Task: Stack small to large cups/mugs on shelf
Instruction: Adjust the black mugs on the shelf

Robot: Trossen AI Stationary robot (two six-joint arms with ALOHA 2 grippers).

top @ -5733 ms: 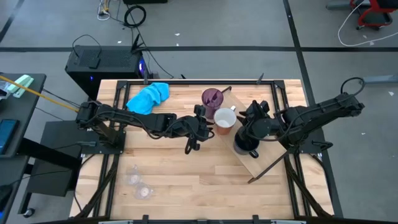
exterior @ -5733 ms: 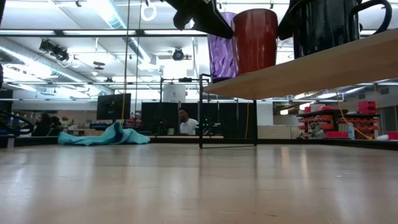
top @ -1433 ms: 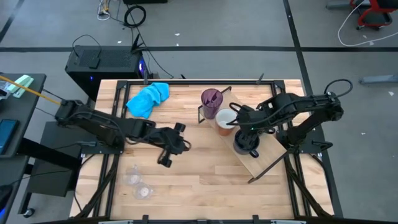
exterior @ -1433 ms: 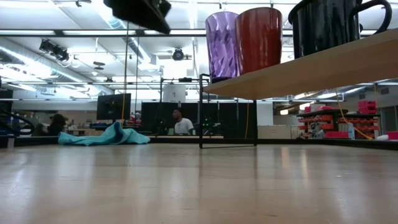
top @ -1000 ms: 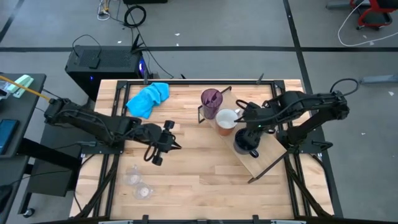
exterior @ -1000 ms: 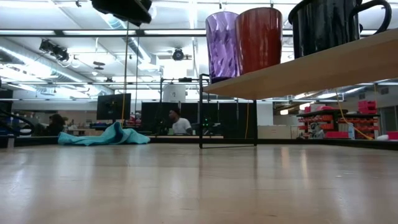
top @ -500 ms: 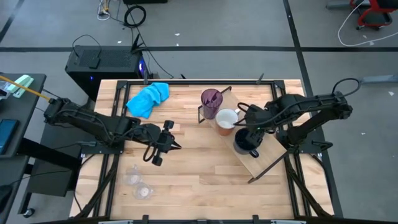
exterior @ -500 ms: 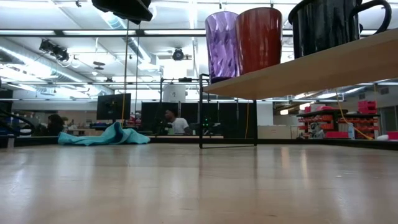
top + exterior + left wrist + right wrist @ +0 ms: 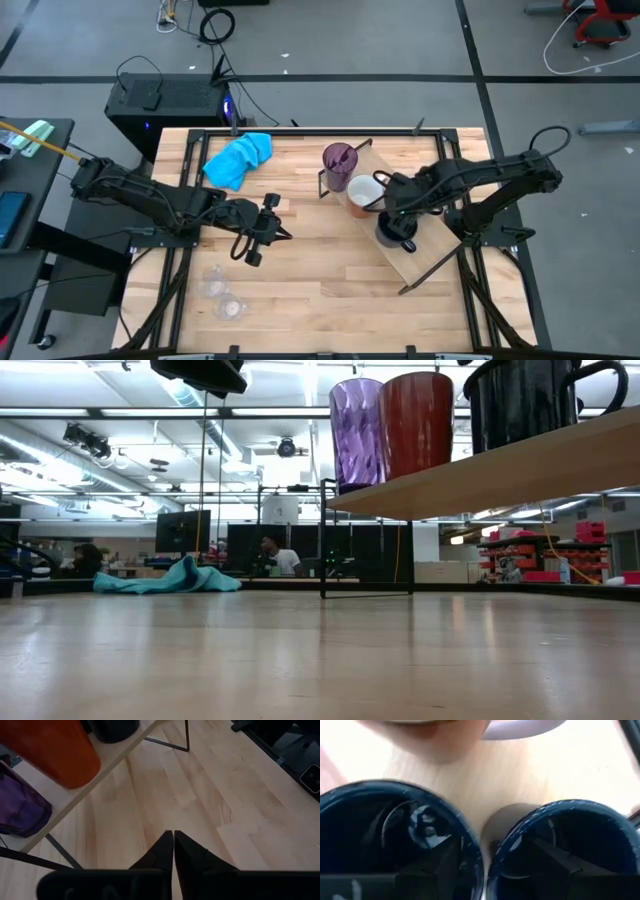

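Observation:
On the shelf, a light board on a black wire frame, stand in a row a purple tumbler, a mug that is white inside and red-orange outside, and two dark navy mugs side by side. My right gripper is open just above the dark mugs, one finger over each mug's mouth. My left gripper is shut and empty above the bare table, left of the shelf. Two small clear glasses stand near the table's near left corner. My right gripper has one finger over the left dark mug's mouth and the other over the right one's, pointing down from above. The two mugs' neighbouring rims lie between the fingers. I cannot tell whether the fingers touch them.
A bright blue cloth lies at the far left of the table. Bare wood lies between my left gripper and the shelf's near end. A person shows in the room beyond the table.
My right gripper has gone a little toward the table's near edge and down, from beside the red-orange mug to over the dark mugs. The mugs and the tumbler stand as before.

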